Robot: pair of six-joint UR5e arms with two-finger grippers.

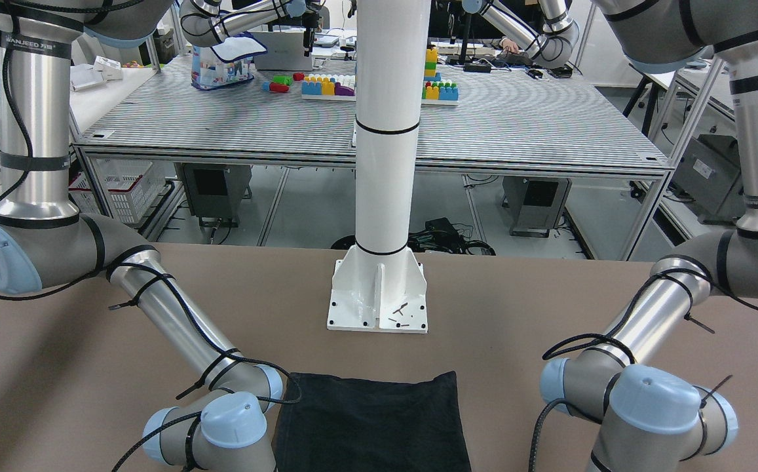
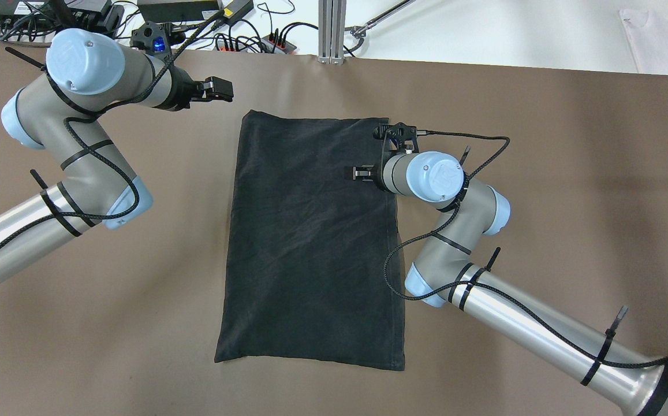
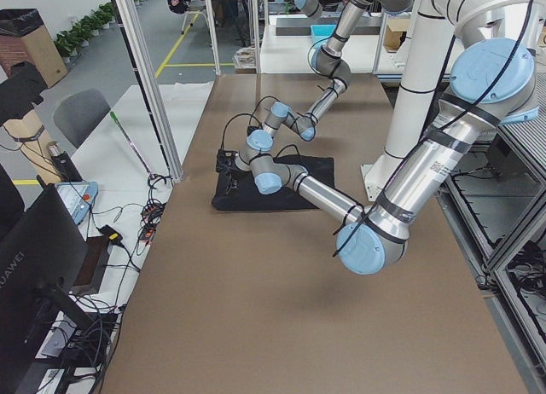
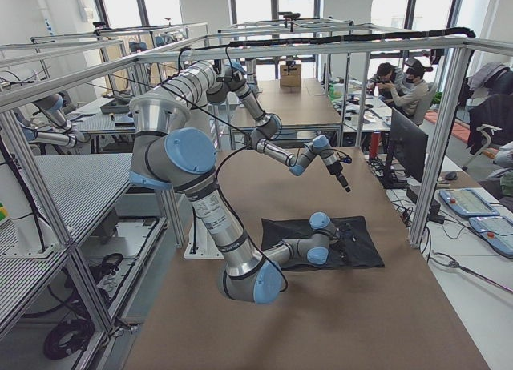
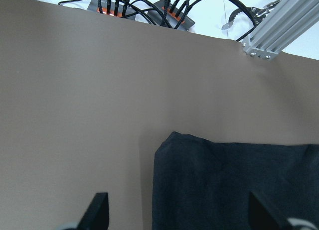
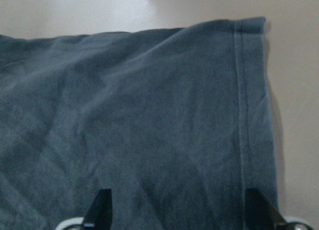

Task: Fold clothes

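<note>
I see the clothes [image 2: 310, 242] as one plain black rectangular fabric piece, spread flat and lightly creased. It lies near the white pole base [image 1: 379, 298], apart from it and centred on it. One short edge faces that base. A stitched hem runs along one long side.

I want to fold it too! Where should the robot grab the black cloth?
Grab the black cloth by its two far corners, coming straight down from above. It lies spread out flat, so only its hemmed edges and corners can be pinched.

One black cloth [image 2: 310, 242]. Two grippers: left gripper [image 5: 179, 212], right gripper [image 6: 179, 207]. One white pole [image 1: 385, 131]. One brown table [image 2: 541, 173].
</note>
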